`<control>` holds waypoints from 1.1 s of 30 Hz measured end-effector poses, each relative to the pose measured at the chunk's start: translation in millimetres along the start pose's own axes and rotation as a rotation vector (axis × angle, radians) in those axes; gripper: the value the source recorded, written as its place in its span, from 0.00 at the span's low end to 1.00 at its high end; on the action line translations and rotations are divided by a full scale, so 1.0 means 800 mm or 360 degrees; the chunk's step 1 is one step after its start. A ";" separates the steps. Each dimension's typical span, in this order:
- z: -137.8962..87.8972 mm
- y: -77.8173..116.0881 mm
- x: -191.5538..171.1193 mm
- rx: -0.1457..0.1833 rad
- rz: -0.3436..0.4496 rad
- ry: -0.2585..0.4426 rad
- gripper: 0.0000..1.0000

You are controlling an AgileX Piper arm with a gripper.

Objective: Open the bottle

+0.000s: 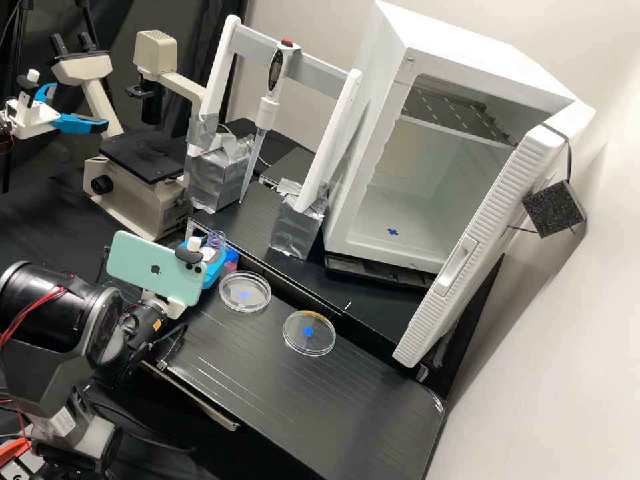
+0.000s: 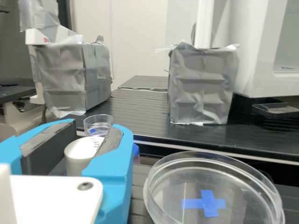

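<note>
Gripper (image 2: 95, 129) straddled the bottle's white cap (image 2: 78, 157), beside a clear dish (image 2: 238, 193); I couldn't tell whether it clamped. Turning wanted a centred, level grip, without tipping.

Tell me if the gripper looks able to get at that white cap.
Probably yes: I can't tell whether the gripper has clamped, but the white cap already sits between its fingers, with nothing visible blocking them.

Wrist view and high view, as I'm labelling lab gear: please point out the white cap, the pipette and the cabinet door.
White cap (image 2: 76, 164), wrist view: side wall.
Pipette (image 1: 268, 112), high view: barrel below display.
Cabinet door (image 1: 510, 181), high view: ridged side.
</note>
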 end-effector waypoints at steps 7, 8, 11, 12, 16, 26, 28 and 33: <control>-0.009 -0.009 -0.002 0.0019 -0.0059 0.0055 0.00; -0.011 -0.011 -0.002 0.0026 -0.0065 0.0059 0.00; -0.013 -0.013 -0.003 0.0051 -0.0063 0.0052 0.00; -0.013 -0.014 -0.003 0.0056 -0.0064 0.0052 0.00; -0.012 -0.013 -0.003 0.0056 -0.0055 0.0038 0.00; -0.007 -0.011 -0.002 0.0057 -0.0028 -0.0007 1.00; -0.008 -0.012 -0.002 0.0060 -0.0030 -0.0009 1.00; -0.010 -0.013 -0.003 0.0048 -0.0032 -0.0005 1.00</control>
